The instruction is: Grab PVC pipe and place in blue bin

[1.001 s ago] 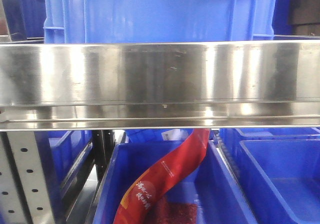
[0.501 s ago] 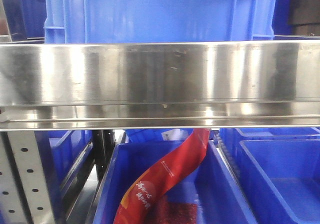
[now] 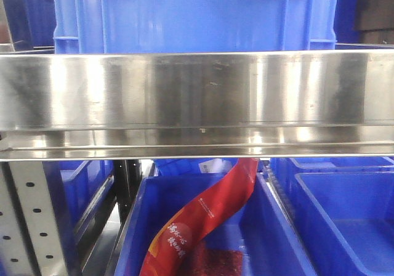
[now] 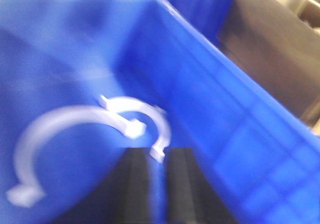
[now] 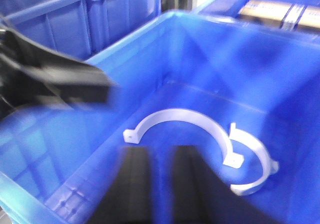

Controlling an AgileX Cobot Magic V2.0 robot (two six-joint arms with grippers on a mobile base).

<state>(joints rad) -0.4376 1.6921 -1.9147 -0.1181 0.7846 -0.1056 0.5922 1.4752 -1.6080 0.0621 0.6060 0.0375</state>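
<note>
while both claws hang empty over white clips (image 5: 180, 121), the red pouch (image 3: 203, 217) shows unreadable white print

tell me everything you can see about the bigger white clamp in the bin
The larger white pipe clamp is a half-ring strap, apparently plastic, with a small flat tab at each end. It lies flat on the floor of the blue bin, open side toward the right wrist camera. One end tab overlaps or touches the smaller white clamp beside it. Neither the left gripper nor the right gripper touches it; the left view is blurred.
</note>
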